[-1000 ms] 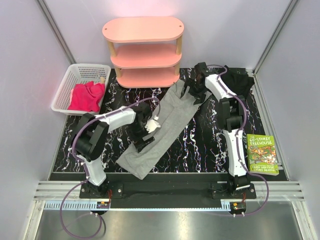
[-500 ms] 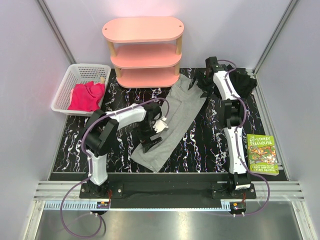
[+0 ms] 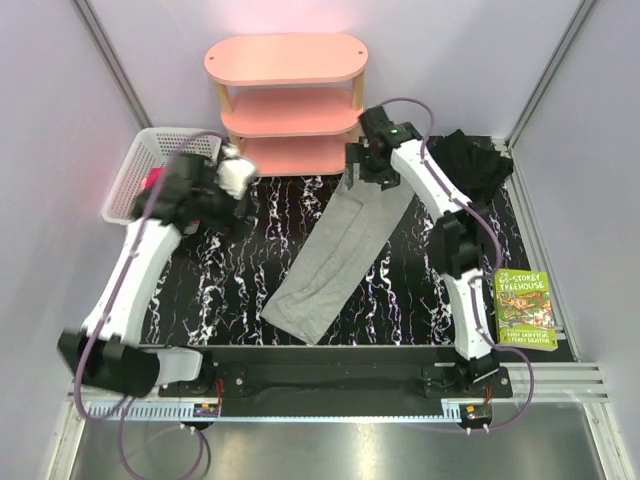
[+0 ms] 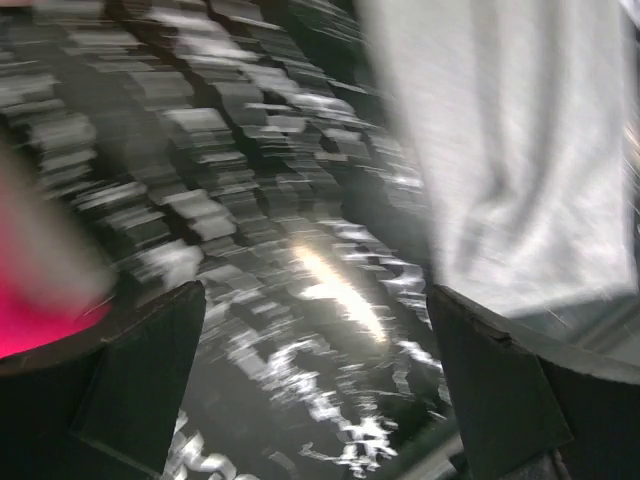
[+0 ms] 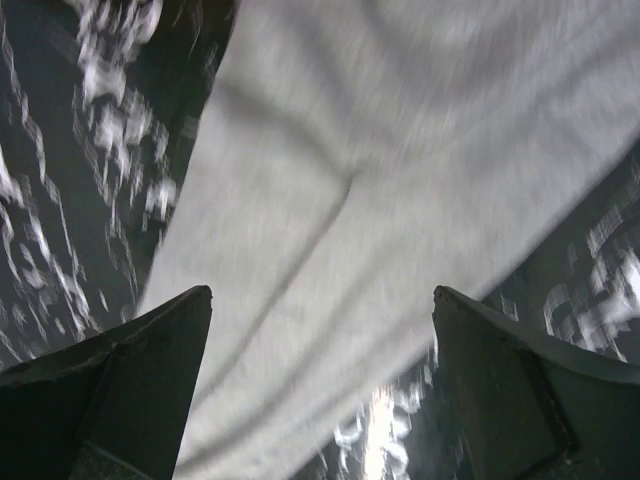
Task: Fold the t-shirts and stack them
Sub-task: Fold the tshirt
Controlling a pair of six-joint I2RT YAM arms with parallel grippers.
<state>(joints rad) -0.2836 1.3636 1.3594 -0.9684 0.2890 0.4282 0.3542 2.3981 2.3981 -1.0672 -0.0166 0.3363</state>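
Right wrist shows grey t-shirt (image 5: 340, 200) beneath right pincer (image 5: 320, 300).

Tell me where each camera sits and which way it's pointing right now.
Top: fixed above and behind the robot, looking down at the table; left arm and right arm show whole.
Left wrist: over the table near the basket, facing down; open left gripper frames it.
Right wrist: above the grey shirt, facing down; open right gripper frames it.
Shared: all three show the shirt.
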